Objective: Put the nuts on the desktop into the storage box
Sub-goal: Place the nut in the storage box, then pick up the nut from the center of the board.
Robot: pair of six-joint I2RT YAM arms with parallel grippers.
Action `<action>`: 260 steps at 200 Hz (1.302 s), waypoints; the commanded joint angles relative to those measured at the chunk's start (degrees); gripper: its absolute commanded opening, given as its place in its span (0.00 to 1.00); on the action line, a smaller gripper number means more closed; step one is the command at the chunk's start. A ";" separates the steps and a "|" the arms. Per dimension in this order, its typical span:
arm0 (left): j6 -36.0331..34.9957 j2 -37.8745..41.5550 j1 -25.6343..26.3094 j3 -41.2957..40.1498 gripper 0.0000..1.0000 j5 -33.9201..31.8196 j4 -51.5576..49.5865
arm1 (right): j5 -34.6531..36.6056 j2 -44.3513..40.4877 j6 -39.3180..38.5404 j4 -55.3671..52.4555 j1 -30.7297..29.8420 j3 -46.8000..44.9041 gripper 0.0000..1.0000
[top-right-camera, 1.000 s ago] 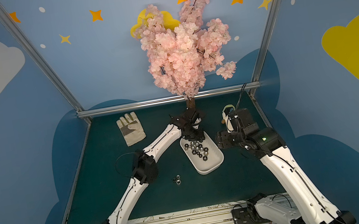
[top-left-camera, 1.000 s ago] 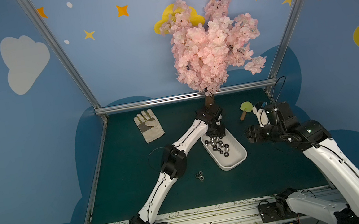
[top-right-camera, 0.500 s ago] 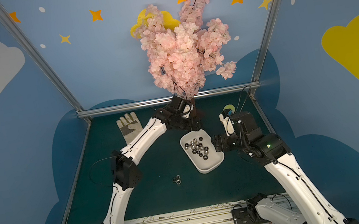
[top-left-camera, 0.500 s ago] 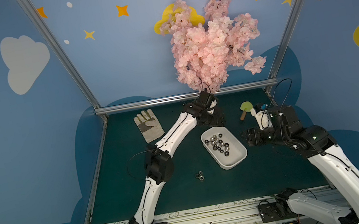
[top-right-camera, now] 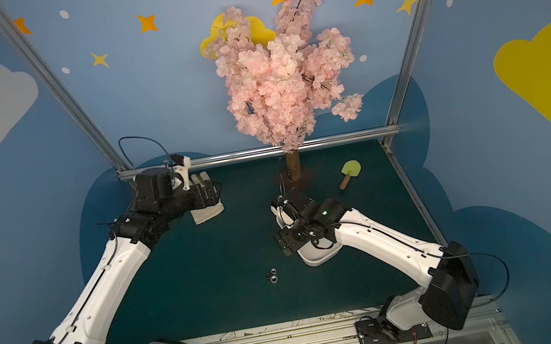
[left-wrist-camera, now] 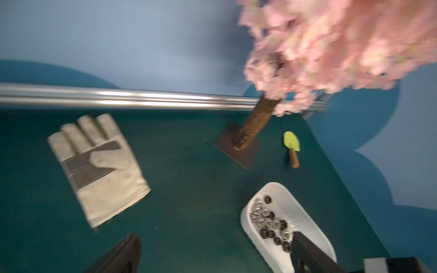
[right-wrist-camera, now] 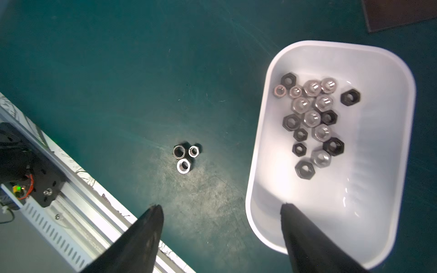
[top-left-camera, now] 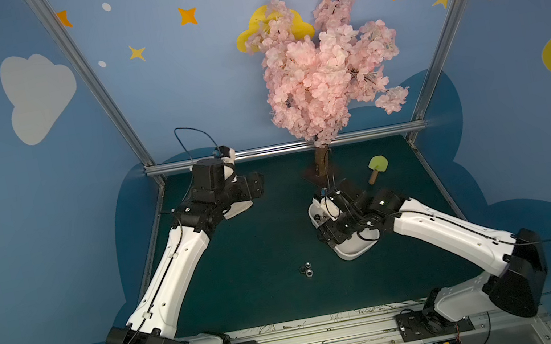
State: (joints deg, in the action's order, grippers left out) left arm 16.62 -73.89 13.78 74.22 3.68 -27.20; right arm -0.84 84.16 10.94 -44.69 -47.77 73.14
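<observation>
The storage box [top-left-camera: 354,249] lies on the desktop [top-left-camera: 240,244], long axis diagonal from tree base [top-left-camera: 310,174] toward front rail [top-left-camera: 315,342]. It contains most nuts [right-wrist-camera: 312,120]; three loose nuts [right-wrist-camera: 185,157] lie nearby on the desktop. The left gripper [left-wrist-camera: 214,235] and right gripper [right-wrist-camera: 220,206] have fingers spread and hold nothing.

The left arm [top-left-camera: 169,275] rises from its base to a bent elbow, wrist roughly level. The left gripper [left-wrist-camera: 214,235] points sideways toward the right arm's side, its two dark fingers [left-wrist-camera: 118,255] spread wide apart. The right arm [top-left-camera: 449,230] stretches low and inward, wrist tipped down. The right gripper [right-wrist-camera: 220,205] faces downward, its fingers [right-wrist-camera: 305,238] parted wide, gripping nothing.
</observation>
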 commanded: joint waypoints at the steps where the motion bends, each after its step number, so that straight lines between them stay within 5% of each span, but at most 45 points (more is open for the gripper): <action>1: -2.20 4.79 -3.95 -6.17 1.00 0.75 3.56 | -2.12 7.24 -3.63 -1.21 -1.25 6.05 0.82; 37: -0.66 7.00 -8.95 -12.62 1.00 4.69 6.75 | -1.72 22.46 -8.83 -10.09 -4.15 16.40 0.74; 84: -0.41 5.91 -10.08 -13.24 1.00 6.07 7.06 | -3.54 30.03 -11.64 -9.84 -7.70 20.17 0.72; 260: 0.82 5.21 -10.83 -13.22 1.00 7.29 6.14 | -2.95 37.48 -16.30 -6.44 -12.47 15.68 0.57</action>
State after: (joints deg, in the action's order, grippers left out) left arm 16.88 -68.69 3.22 61.14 9.89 -21.37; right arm -3.86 121.01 -5.02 -51.35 -59.72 90.11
